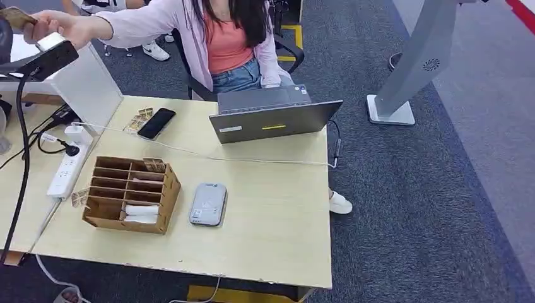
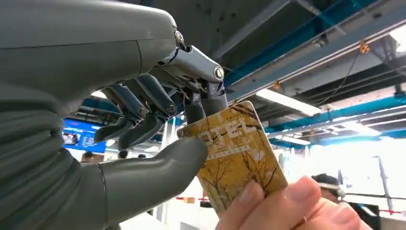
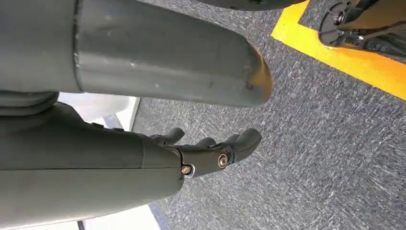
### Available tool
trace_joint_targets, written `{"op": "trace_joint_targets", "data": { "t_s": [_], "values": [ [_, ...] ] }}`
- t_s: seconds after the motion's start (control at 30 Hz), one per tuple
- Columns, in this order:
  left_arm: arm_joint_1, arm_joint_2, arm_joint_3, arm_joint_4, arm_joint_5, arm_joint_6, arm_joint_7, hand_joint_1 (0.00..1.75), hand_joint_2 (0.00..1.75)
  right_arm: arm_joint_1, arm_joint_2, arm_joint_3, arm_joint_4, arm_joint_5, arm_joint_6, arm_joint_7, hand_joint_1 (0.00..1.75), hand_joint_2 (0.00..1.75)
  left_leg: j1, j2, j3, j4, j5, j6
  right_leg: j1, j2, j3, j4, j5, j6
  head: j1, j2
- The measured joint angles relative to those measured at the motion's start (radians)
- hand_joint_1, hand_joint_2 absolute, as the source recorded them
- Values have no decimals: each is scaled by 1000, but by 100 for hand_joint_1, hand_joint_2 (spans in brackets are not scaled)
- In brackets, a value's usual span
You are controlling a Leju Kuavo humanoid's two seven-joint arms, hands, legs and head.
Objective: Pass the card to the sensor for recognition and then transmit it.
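The card [image 2: 237, 155] is a golden-yellow hotel key card, printed with bare brown branches and pale block letters across its upper part, with a thin light stripe beneath them. It is held up in the air, well above the tabletop [image 1: 271, 214] and off to the robot's left. The left robot hand [image 2: 167, 129] pinches one end of it between the thick grey thumb and the darker fingers [image 2: 208, 103], while a person's hand [image 2: 287, 206] grips the opposite end, so both hold the card at once. From the head view the card [image 1: 16, 17] shows as a small tan sliver at the far upper left, with the person's outstretched arm in a pink sleeve [image 1: 148, 22] reaching to it.

The right robot hand [image 3: 215, 151] hangs over the grey carpet [image 3: 311, 143], fingers loosely extended and apart, holding nothing.

On the tabletop sit a grey card sensor [image 1: 208, 204], a brown cardboard organiser [image 1: 129, 192] just beside it, a black phone [image 1: 156, 122], and a grey laptop [image 1: 271, 117] in front of the seated person.
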Motion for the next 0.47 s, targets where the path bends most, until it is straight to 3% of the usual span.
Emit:
{"op": "trace_joint_targets", "data": {
  "t_s": [0.2, 0.23, 0.47],
  "values": [
    [-3, -5, 0, 53, 20, 28, -2, 175, 175, 0, 0, 0, 0, 2, 0, -2, 0, 0, 0, 0, 0, 0, 0, 0, 0, 0, 0, 0, 0, 0, 0, 0],
    [2, -5, 0, 56, 28, 49, -2, 3, 175, 0, 0, 0, 0, 2, 0, -2, 0, 0, 0, 0, 0, 0, 0, 0, 0, 0, 0, 0, 0, 0, 0, 0],
    [68, 2, 5, 35, 86, 168, -53, 0, 175, 0, 3, 0, 0, 0, -3, 2, 0, 0, -1, 0, 0, -1, 0, 0, 0, 0, 0, 0, 0, 0, 0, 0]
  ]
}}
